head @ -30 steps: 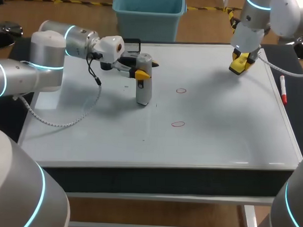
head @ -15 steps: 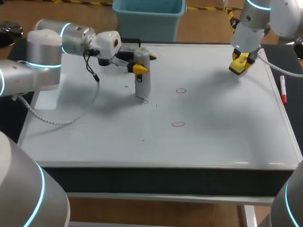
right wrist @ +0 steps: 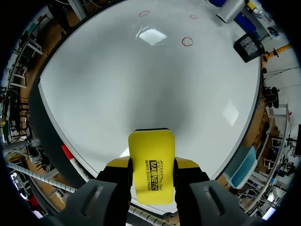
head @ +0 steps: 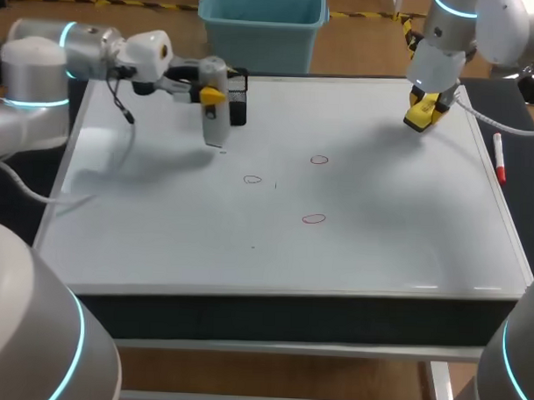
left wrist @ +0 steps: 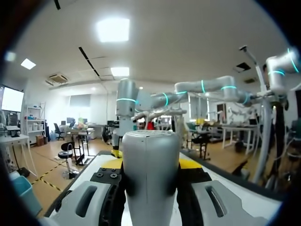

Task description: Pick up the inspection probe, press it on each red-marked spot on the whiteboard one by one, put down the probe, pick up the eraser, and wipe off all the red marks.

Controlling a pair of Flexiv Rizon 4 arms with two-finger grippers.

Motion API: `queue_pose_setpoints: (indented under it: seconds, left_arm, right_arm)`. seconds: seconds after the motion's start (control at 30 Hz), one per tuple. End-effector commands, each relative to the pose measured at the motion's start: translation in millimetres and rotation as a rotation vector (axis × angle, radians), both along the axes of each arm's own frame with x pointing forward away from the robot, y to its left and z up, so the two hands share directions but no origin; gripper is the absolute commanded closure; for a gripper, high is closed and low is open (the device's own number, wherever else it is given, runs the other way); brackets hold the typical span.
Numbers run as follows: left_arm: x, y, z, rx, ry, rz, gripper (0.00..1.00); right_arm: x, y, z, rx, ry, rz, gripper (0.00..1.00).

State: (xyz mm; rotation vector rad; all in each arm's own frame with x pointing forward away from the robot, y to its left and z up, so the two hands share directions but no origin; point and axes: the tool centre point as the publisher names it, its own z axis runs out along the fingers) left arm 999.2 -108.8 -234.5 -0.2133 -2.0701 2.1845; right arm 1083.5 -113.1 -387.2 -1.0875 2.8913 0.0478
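Whiteboard [head: 379,248] covers nearly the whole table, and I can pick out three small red rings on it: one [head: 253,179] left of the middle, one [head: 318,160] a bit farther back and to the right, and one [head: 314,219] nearer the front. From the head view the left arm comes in over the far left corner, and its gripper [head: 209,95] is clamped from both sides on the grey probe [head: 216,121], which hangs upright with its lower end pointing down at the board; the shadow falls off to one side, so the tip looks lifted clear, though I cannot be sure. The left wrist view shows the probe's rounded top squeezed between the two fingers [left wrist: 112,164]. Just behind the probe stands a black mesh holder [head: 239,98]. All three rings lie well apart from the probe, toward the middle. Over at the far right corner the right gripper [head: 425,104] pinches the yellow eraser [right wrist: 151,165] between its fingers, held in the air above the board, well away from the rings. A red and white marker [head: 499,160] lies on the dark strip just beside the board's right edge.
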Motion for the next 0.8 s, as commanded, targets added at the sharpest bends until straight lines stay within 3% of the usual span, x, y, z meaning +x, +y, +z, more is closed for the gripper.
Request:
queue_pose_setpoints:
  seconds: [0.03, 0.43, 0.8]
  left_arm:
    - [-3.1, 23, 10.8, 0.02, -0.001, 0.086, 1.0]
    - [8.6, 80, 19.4, 0.011, -0.012, 0.233, 1.0]
    - [10.9, 104, 26.8, 0.03, -0.048, 0.271, 1.0]
  right_arm:
    - [0.7, -1, 1, -0.004, 0.002, 0.002, 1.0]
    - [0.7, -1, 1, -0.004, 0.002, 0.002, 1.0]
    - [0.7, -1, 1, -0.004, 0.002, 0.002, 1.0]
